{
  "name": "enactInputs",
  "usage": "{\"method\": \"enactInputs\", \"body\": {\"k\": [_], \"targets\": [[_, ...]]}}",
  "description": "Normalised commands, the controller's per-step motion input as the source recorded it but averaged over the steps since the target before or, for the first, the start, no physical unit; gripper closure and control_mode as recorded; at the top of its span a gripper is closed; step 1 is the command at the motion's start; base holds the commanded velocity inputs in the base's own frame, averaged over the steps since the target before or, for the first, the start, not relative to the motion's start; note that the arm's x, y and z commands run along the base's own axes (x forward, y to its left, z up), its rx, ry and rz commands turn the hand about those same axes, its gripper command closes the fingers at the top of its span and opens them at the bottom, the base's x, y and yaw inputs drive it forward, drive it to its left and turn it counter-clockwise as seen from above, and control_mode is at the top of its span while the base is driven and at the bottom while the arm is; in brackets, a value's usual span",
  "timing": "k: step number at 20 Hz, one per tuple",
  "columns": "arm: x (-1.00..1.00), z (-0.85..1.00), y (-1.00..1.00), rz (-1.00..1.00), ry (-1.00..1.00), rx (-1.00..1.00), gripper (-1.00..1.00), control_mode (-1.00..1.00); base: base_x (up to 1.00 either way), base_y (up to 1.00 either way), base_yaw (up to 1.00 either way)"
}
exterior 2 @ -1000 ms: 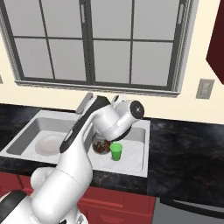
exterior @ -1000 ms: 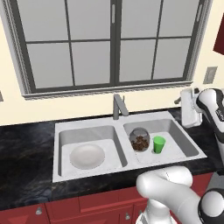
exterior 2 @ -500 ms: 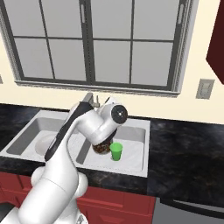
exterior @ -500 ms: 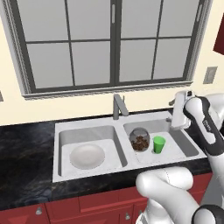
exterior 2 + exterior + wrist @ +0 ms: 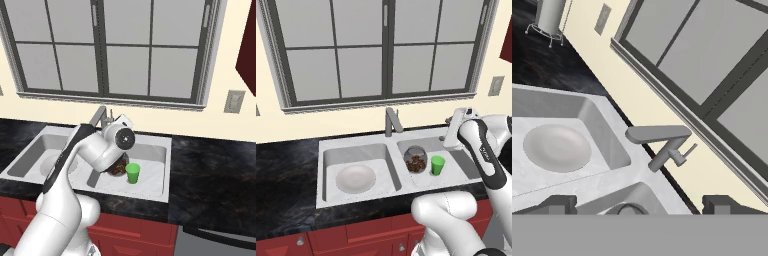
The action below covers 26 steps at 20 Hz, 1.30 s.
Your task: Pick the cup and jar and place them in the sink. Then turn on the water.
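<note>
The cup point(image 5: 437, 165) and jar point(image 5: 415, 159) stand side by side in the sink's point(image 5: 356, 150) right basin. The tool point(image 5: 449, 120), released and empty, has swung in toward the faucet point(image 5: 391, 121); no water runs yet, so turning it on remains.

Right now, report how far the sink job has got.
Done: the jar and the cup both stand in the right basin of the sink. In hand: the gripper, holding nothing, faces the faucet, its fingertips set wide apart. Left: turning on the water; no stream runs from the spout.
</note>
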Motion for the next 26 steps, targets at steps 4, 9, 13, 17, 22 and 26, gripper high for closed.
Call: {"method": "enactInputs", "body": {"k": [4,9,13,17,22,26], "targets": [[0.12,0.00,0.00,0.00,0.00,0.08,-1.00,-1.00,0.00,0.00,0.00],[0.14,0.00,0.00,0.00,0.00,0.00,-1.00,-1.00,0.00,0.00,0.00],[0.18,0.00,0.00,0.00,0.00,0.00,-1.00,-1.00,0.00,0.00,0.00],[0.23,0.00,0.00,0.00,0.00,0.00,-1.00,-1.00,0.00,0.00,0.00],[0.35,0.00,0.01,0.00,0.00,0.00,-1.00,-1.00,0.00,0.00,0.00],[0.33,0.00,0.07,0.00,0.00,0.00,-1.00,-1.00,0.00,0.00,0.00]]}}
